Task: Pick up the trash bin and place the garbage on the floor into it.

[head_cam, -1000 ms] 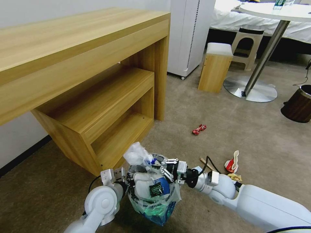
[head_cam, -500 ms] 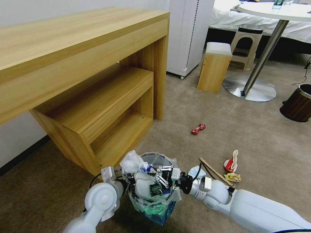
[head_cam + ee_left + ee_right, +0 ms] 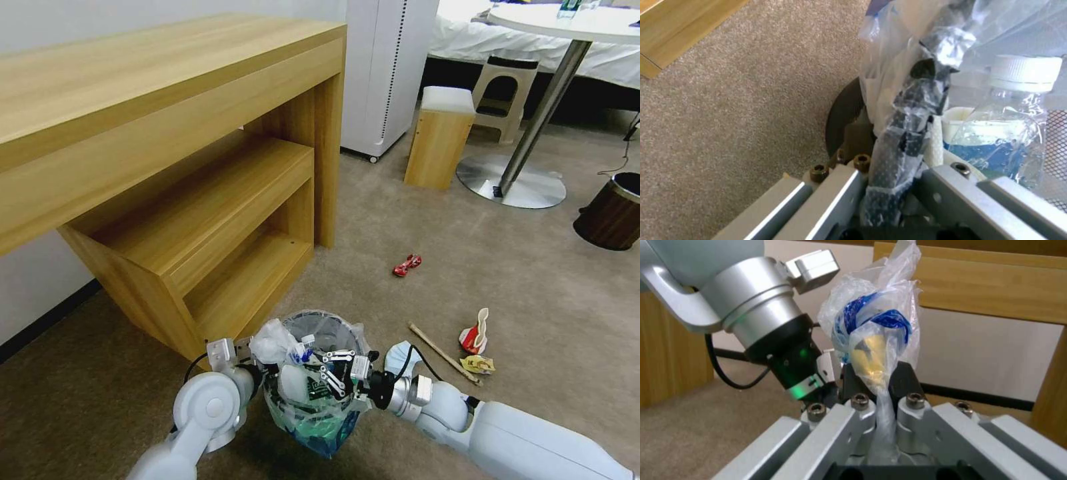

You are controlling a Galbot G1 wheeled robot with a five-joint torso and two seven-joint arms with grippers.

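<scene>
Left gripper [image 3: 257,360]: its fingers [image 3: 835,196] are closed on the near rim of the trash bin [image 3: 313,393], with wire rim and crinkled liner pinched between them.
Right gripper [image 3: 333,373]: over the bin's opening, above the garbage, its fingers [image 3: 858,420] closed on a bunched strip of the clear plastic bag [image 3: 871,326], which rises in a knot with blue print just beyond the fingertips.
Trash bin: at the left gripper, low over the beige floor [image 3: 520,267], its bottom bulging below the fingers.
Bin contents: a plastic bottle [image 3: 1013,116] with a white cap lies just inside the left fingers, beside a white cup edge.
Garbage on the floor: beyond the right fingers lie a wooden stick [image 3: 443,353], a red paper cup [image 3: 475,333] and a yellowish wrapper [image 3: 480,364]; a red wrapper [image 3: 407,265] lies farther out, well apart from both grippers.
Desk [image 3: 167,133]: wooden, with open shelves, standing just beyond the left fingers.
</scene>
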